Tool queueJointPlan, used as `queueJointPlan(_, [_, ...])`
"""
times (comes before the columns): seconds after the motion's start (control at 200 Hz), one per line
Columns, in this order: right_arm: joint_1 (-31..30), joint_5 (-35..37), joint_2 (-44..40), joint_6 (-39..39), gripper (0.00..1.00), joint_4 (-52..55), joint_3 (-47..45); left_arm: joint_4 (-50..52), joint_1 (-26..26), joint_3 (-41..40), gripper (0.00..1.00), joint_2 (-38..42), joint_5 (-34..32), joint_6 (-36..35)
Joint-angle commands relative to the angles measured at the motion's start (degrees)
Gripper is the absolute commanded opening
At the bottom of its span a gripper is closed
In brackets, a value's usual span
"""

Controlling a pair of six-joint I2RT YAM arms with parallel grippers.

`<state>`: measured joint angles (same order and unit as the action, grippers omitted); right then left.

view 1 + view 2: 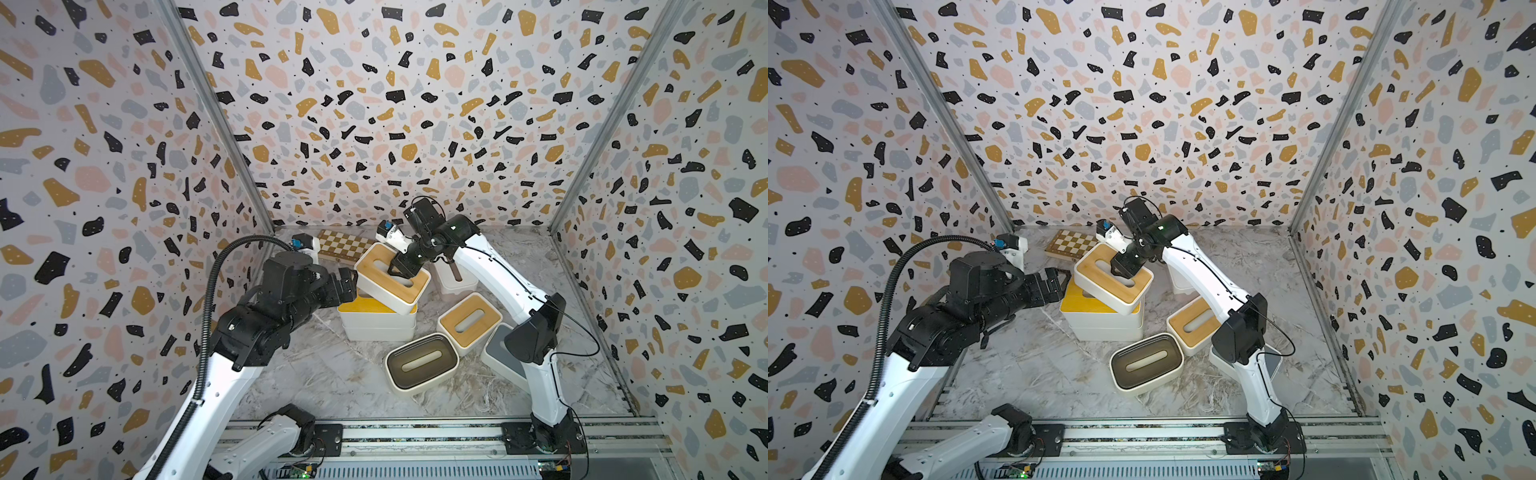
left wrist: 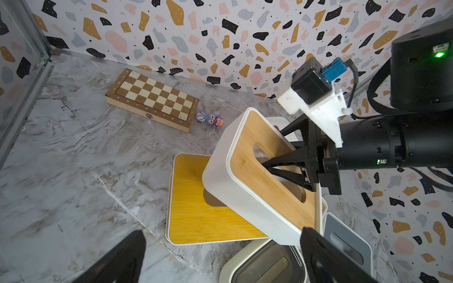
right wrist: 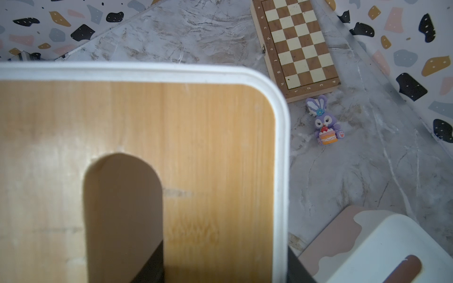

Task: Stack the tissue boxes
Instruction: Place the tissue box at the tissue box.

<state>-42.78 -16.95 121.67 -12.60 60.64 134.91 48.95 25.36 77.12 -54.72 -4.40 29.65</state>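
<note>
Right tool (image 1: 398, 271) grips the light-wood tissue box (image 2: 247, 156), one finger through its slot, tilted over the yellow-lidded stack (image 1: 365, 306) mid-bench. Its long axis lies skewed across the stack's, so it likely needs a twist. Left tool (image 1: 348, 286) gapes wide beside the stack.

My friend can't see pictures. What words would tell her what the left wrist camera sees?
The right gripper pinches a wood-topped tissue box by its slot, holding it tilted over a yellow-topped box. Farther off, a chessboard and a small purple bunny toy lie on the marble table by a speckled wall.
</note>
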Motion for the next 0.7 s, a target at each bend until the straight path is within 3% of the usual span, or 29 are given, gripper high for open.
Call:
queueJointPlan(0.0, [-0.8,0.0,-0.4,-1.0,0.26,0.2,2.8,-3.0,-0.7,-0.6,1.0,0.1,1.8,1.0])
queueJointPlan(0.41, [-2.1,1.5,1.5,-1.8,0.59,0.0,4.2,-4.0,-1.6,-1.8,1.0,0.0,3.1,1.6])
queueJointPlan(0.691, [-1.7,5.2,-1.8,-1.9,0.81,-0.5,4.4,-4.1,-2.9,-1.6,0.99,0.0,3.9,0.6])
